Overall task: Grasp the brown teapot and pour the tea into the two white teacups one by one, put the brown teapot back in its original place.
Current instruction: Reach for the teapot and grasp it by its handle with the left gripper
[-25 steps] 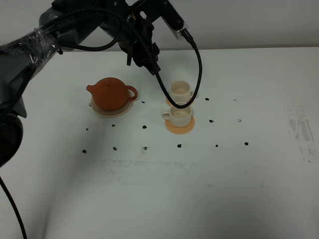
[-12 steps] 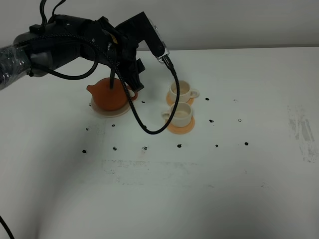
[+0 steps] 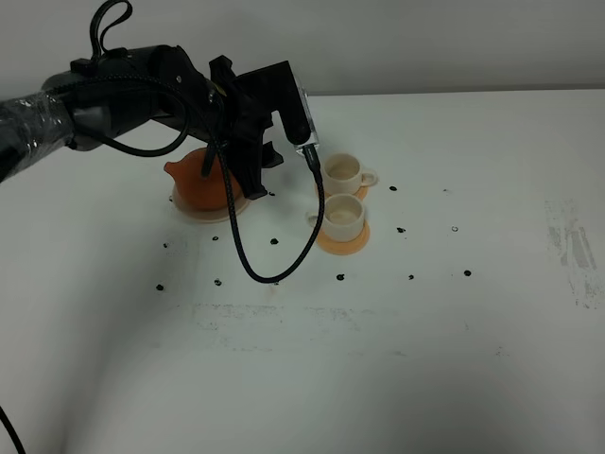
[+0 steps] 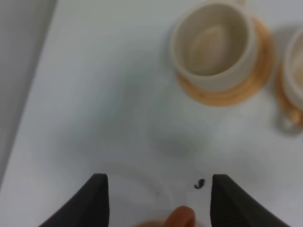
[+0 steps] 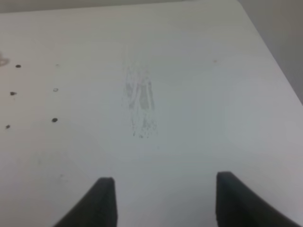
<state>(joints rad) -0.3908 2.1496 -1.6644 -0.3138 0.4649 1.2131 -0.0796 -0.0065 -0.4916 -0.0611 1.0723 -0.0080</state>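
Two jaws of the left gripper (image 4: 158, 188): we saw them spread wide, with nothing clamped between them.
Between those jaws: we made out only the handle tip of the brown teapot (image 4: 182, 217), with a gap on either side.
Gripper over teapot: from the high camera we found the left gripper (image 3: 250, 175) hovering at the handle side of the brown teapot (image 3: 197, 180), hiding that handle.
Beige saucer (image 3: 203, 214): we saw the teapot sitting on it, directly beneath the gripper.
Two white teacups (image 4: 212, 42): we found them just beyond the fingertips, side by side, each upright on an orange coaster (image 4: 227, 93); the wrist picture's edge cut off the second.
Black cable (image 3: 253, 270): we noted it drooping in a loop below the wrist.
Black dots (image 3: 274, 282): we saw them scattered over the white table (image 3: 425, 359) around gripper and cups.
Jaws of the right gripper (image 5: 163, 189): we found them wide apart too, holding nothing, above the table with a grey scuff (image 5: 141, 104) ahead.
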